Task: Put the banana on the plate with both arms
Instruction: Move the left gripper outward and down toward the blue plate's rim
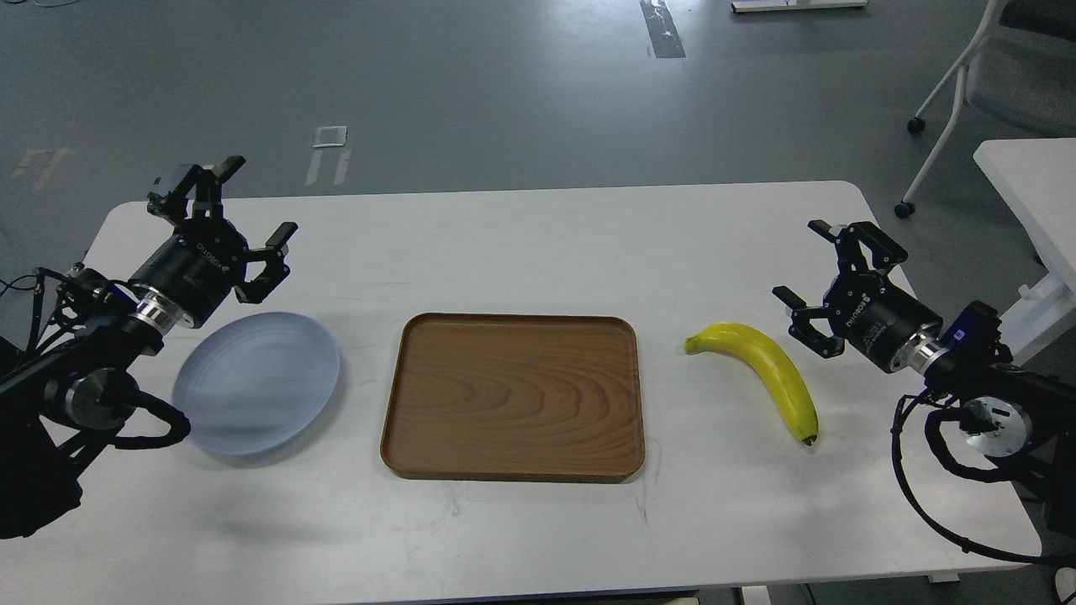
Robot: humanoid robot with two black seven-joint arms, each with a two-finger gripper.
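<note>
The banana [763,372] is laid on the table [538,235], apart from the plate [256,382]; the left gripper [244,206] and the right gripper [811,269] are both spread, nothing pinched.

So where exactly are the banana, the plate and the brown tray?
banana [769,365]: head view, middle of its yellow body.
plate [256,382]: head view, bare centre of the dish.
tray [513,395]: head view, bare wood-grain floor.
</note>
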